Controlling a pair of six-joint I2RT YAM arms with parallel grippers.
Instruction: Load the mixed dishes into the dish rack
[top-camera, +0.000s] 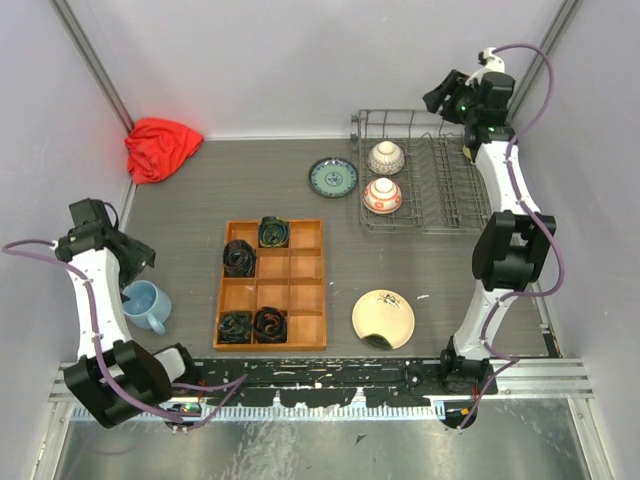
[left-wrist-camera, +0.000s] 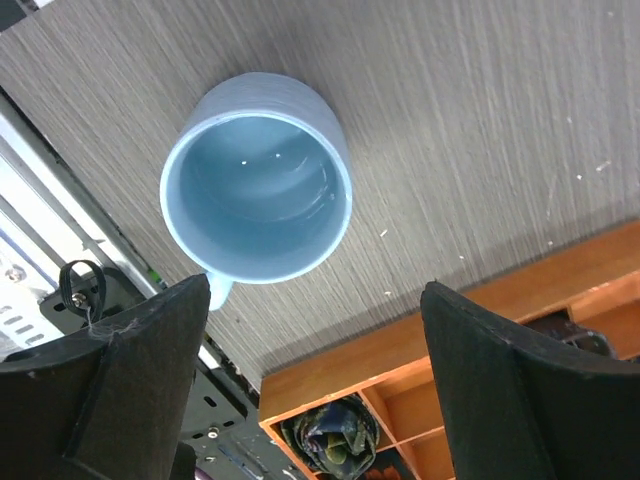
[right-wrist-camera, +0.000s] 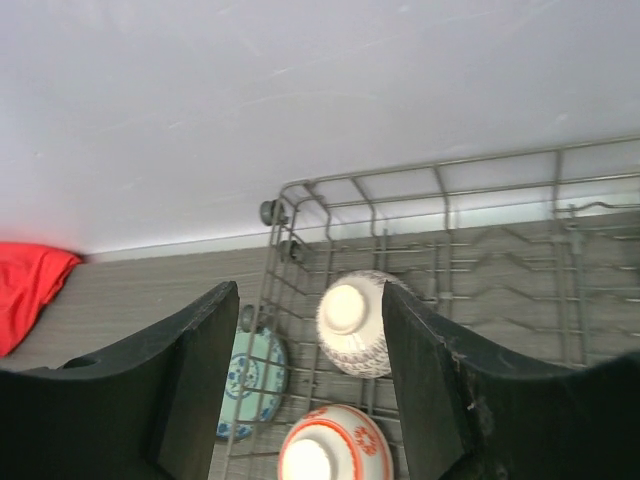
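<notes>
Hovering wide over light blue cup (left-wrist-camera: 256, 180), front-left corner, left gripper (left-wrist-camera: 315, 290) may clip rim, topple it; right gripper (right-wrist-camera: 310, 288) wide too.

The dish rack (top-camera: 455, 190) is thin grey metal wire. The blue cup (left-wrist-camera: 257, 190) is smooth and shiny. The tray (top-camera: 305, 265) is smooth orange wood.

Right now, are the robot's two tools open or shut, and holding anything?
Left tool: open, empty, above the light blue cup.
Right tool: open, empty, above the dish rack.
</notes>
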